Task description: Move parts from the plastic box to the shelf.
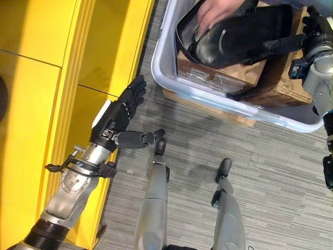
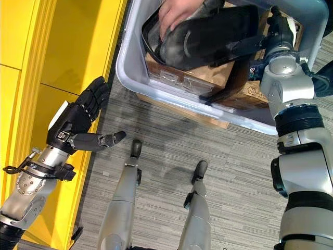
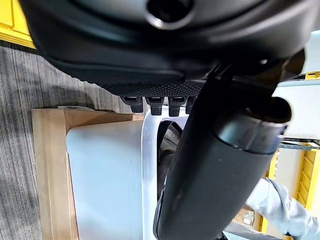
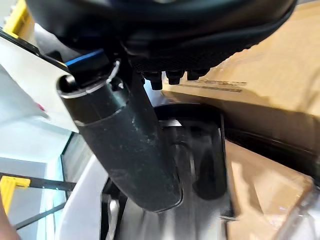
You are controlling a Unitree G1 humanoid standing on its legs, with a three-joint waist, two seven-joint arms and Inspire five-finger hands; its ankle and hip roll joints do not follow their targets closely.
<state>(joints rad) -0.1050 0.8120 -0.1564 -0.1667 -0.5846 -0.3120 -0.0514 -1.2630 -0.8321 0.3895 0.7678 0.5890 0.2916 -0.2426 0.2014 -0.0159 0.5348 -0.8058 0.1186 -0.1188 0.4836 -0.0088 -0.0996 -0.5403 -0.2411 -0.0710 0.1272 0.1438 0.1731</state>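
At the left we see the yellow shelf, and beside it our left hand hangs over the carpet with fingers straight and thumb out, empty. To the right, the plastic box holds a large black part on brown cartons; a person's hand rests on it. Our right hand reaches its end; the hand is open.

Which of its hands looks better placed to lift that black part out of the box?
Right hand: it is already at the black part inside the box. Left hand hangs open beside the shelf.
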